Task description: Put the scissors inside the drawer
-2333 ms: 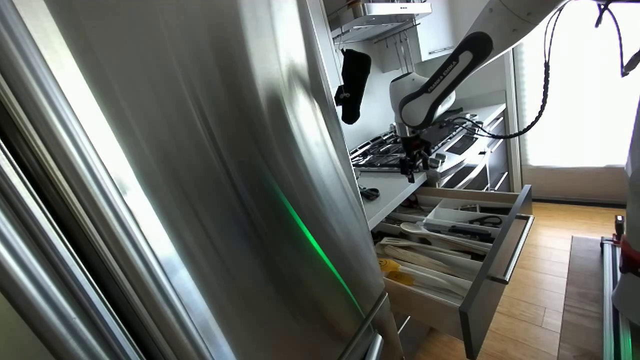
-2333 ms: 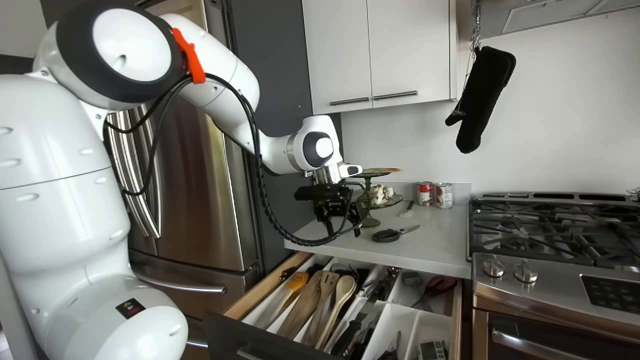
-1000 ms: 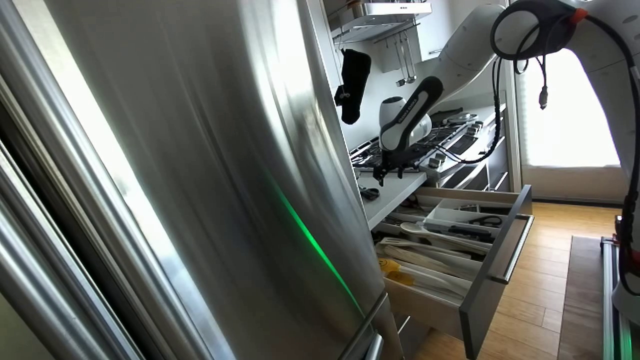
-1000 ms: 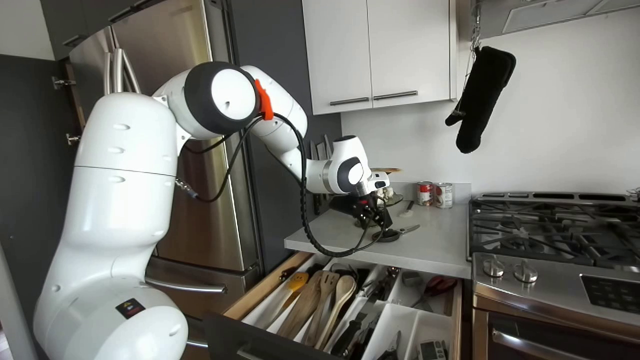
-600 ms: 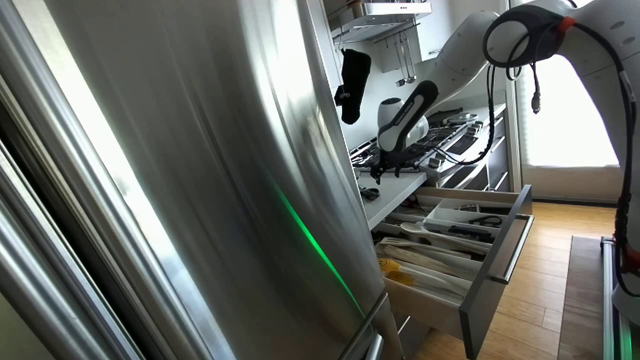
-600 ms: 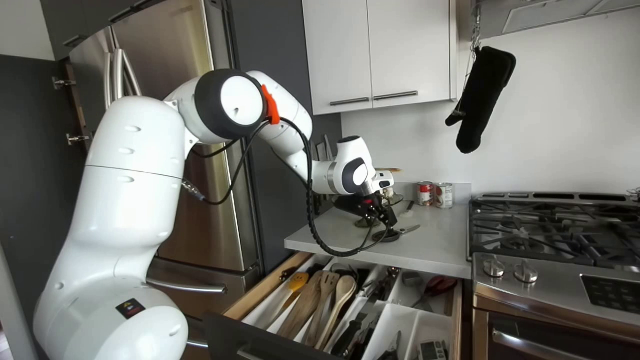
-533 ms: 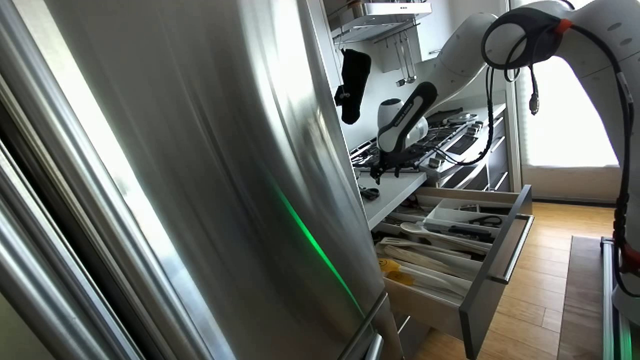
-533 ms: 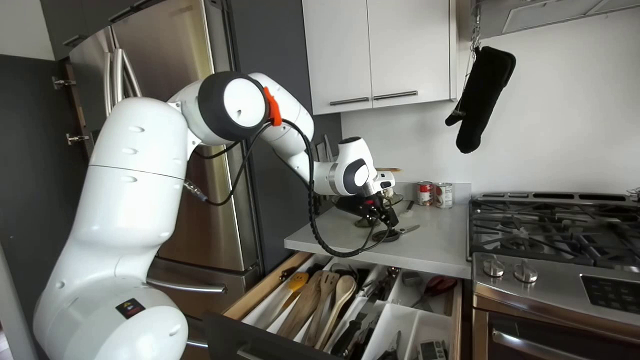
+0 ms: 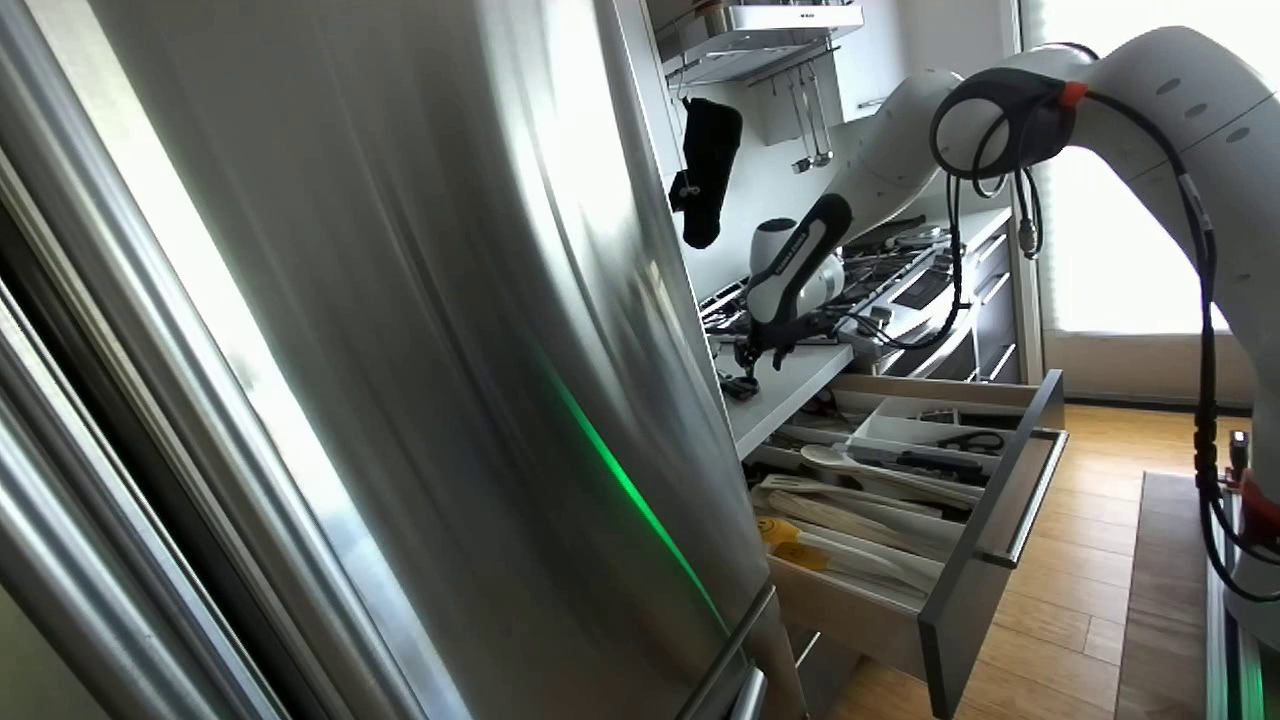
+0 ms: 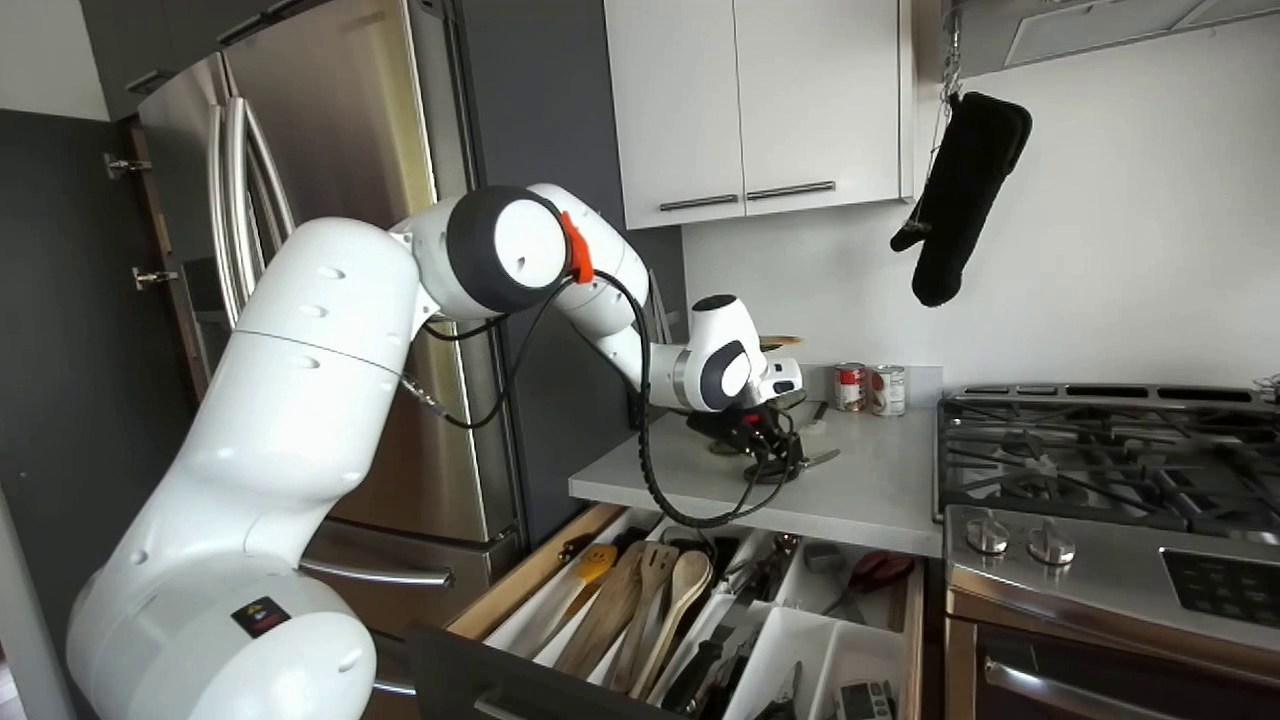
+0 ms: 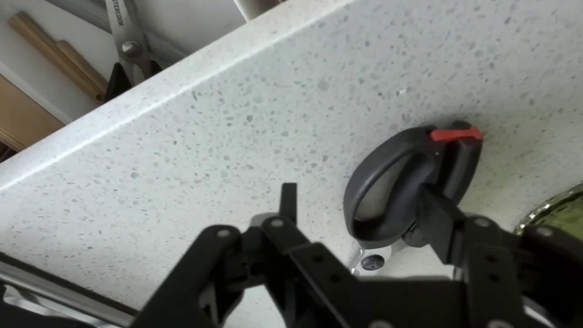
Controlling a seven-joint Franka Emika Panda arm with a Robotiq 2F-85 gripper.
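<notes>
The scissors lie on the pale counter, dark handles toward the drawer. In the wrist view their handle loop [image 11: 361, 181] with a red latch sits between my fingers. The scissors [image 10: 822, 458] show partly in both exterior views [image 9: 738, 388], half covered by the gripper. My gripper [image 11: 357, 202] is open and low over the handles. The right finger [image 11: 439, 223] overlaps one handle in view; the left finger [image 11: 288, 200] stands apart on the other side. I cannot tell contact. The drawer [image 10: 914, 620] is pulled out below the counter [image 10: 880, 490]; it also shows elsewhere [image 9: 995, 540].
The drawer holds wooden spoons [image 10: 685, 590], red-handled scissors [image 10: 880, 570] and other utensils in compartments. A green glass stand [image 11: 560, 214] is close to the right finger. Two cans [image 10: 850, 387] stand behind. The stove [image 10: 1040, 470] and the fridge [image 10: 340, 90] flank the counter.
My gripper has moved toward the scissors and come down from above the counter until its open fingers are around the handles. The scissors and the drawer have not moved.
</notes>
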